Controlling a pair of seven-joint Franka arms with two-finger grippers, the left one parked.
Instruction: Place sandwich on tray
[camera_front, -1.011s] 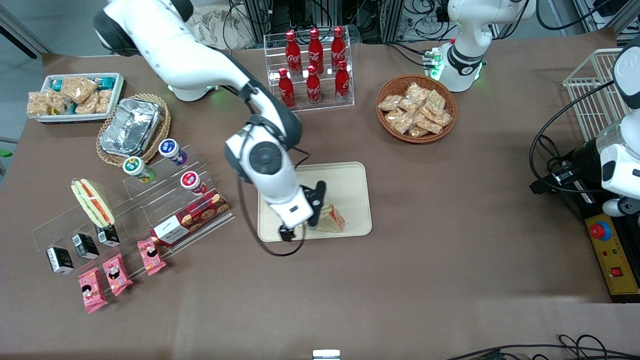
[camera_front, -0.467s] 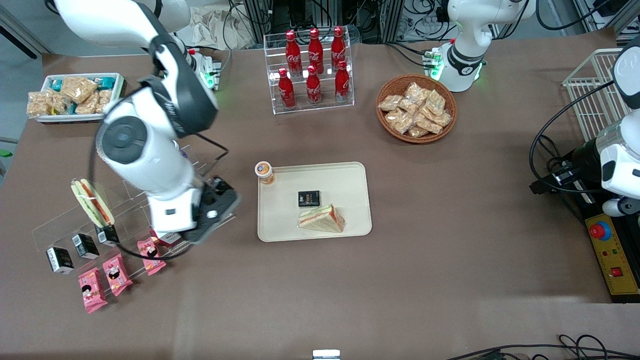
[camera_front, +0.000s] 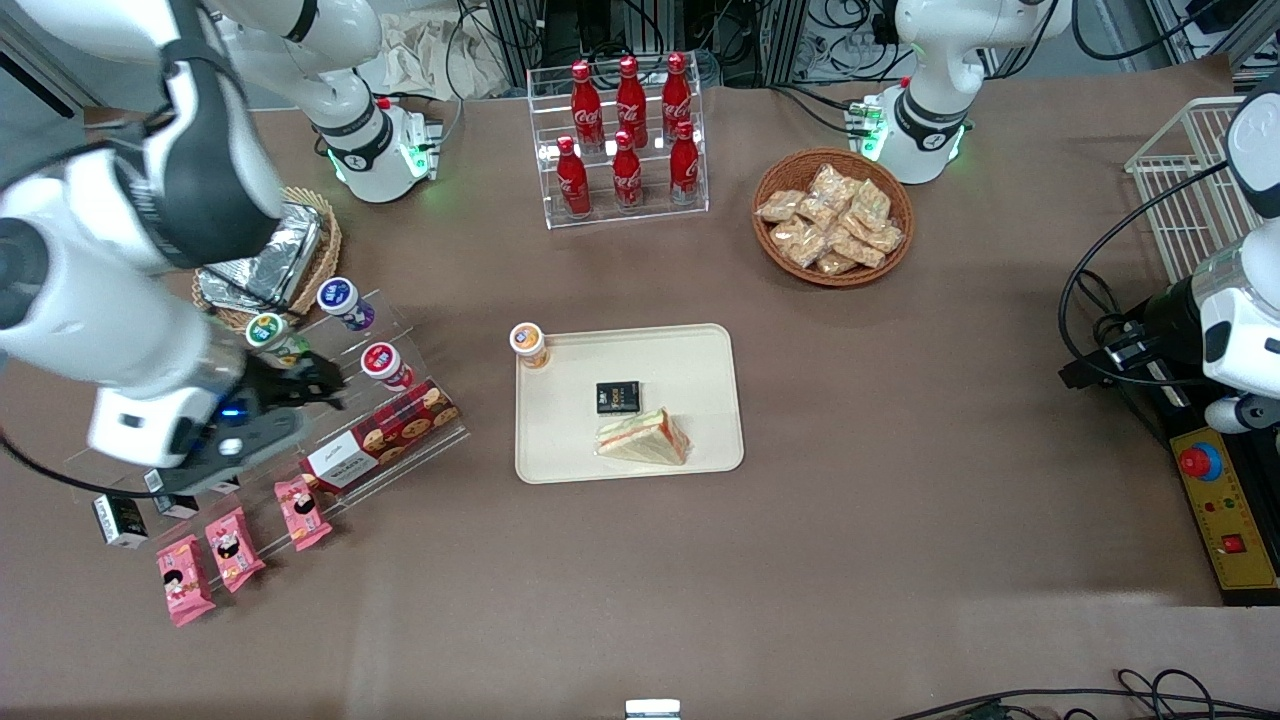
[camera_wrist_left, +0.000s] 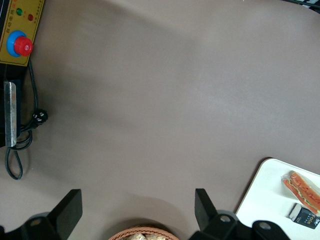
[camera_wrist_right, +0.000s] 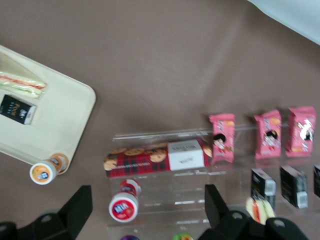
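We note the sandwich lying flat on the tray, beside a small black packet. Pincer spread and empty above the clear display rack. Placement looks done; best to retreat high, clear of the rack's goods.

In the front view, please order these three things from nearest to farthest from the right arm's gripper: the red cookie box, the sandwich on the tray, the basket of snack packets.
The gripper hangs over the clear display rack.
1. Red cookie box: on the rack, beside the gripper.
2. Sandwich: on the tray, mid-table.
3. Basket of snack packets: toward the parked arm's end.
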